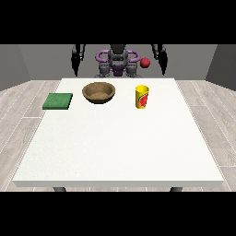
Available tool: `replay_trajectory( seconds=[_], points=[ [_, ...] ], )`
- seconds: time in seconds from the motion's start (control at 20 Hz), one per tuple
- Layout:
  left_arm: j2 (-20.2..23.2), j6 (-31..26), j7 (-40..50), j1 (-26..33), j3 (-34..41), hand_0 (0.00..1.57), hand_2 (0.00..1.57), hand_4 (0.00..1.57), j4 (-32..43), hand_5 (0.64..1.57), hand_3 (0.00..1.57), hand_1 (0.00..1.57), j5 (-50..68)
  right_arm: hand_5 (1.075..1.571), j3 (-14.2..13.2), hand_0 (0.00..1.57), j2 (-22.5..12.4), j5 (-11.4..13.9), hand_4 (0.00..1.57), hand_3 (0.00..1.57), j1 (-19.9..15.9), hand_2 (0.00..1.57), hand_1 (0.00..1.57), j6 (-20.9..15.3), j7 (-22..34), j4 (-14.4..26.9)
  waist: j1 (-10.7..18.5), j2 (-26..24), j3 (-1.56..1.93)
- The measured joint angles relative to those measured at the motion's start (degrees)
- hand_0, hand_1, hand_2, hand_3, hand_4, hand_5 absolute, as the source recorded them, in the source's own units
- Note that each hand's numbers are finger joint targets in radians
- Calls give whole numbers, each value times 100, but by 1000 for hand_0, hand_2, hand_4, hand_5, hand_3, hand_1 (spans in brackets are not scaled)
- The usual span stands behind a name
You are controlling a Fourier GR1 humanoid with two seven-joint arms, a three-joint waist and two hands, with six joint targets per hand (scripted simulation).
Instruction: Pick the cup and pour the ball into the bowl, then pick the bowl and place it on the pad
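Meanwhile bowl (98, 92) between pad (58, 101), cup (142, 97).

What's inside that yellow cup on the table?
From this side only the yellow cup's outer wall and rim show, so its inside is hidden. A red ball shows above and behind it, near the robot, not in the cup. The wooden bowl looks empty.

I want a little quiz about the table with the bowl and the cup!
1. True or false: the cup stands upright.
2. What lies nearest the table's edge at the view's left? A) bowl B) pad C) cup
3. What color is the ball?

Key: 1 true. 2 B, the green pad; the bowl sits between pad and cup. 3 red.
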Motion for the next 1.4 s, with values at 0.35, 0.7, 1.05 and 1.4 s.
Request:
replay_trajectory(
  seconds=[0.35, 0.7, 1.05, 1.4],
  points=[
    [-15, 31, 189, 49, -3, 0, 0, 0, -434, 1463, 0, 0, 112, 1563, -203, 0, -152, -259, 66, 0, 96, 0, 0, 129, 122, -319, -17, -1053, -40],
    [-601, 546, -1020, 296, -548, 0, 0, 0, -309, 1472, 0, 0, 200, 1562, -931, 0, -277, -1095, 82, 0, 385, 0, 0, 945, -1294, 555, -32, -503, -56],
    [-628, 691, -1725, -371, -299, 0, 0, 0, 474, 1457, 0, 0, 204, 1558, -1130, 0, -317, -1160, 0, 0, -55, 0, 0, 1284, -1950, 1176, -137, 51, -62],
    [-492, 733, -2095, -1518, 150, 0, 0, 0, 1301, 1460, 0, 0, 243, 1549, -1327, 0, -424, -1101, 0, 0, -847, 0, 0, 1419, -2652, 1957, -204, 822, -64]
  ],
)
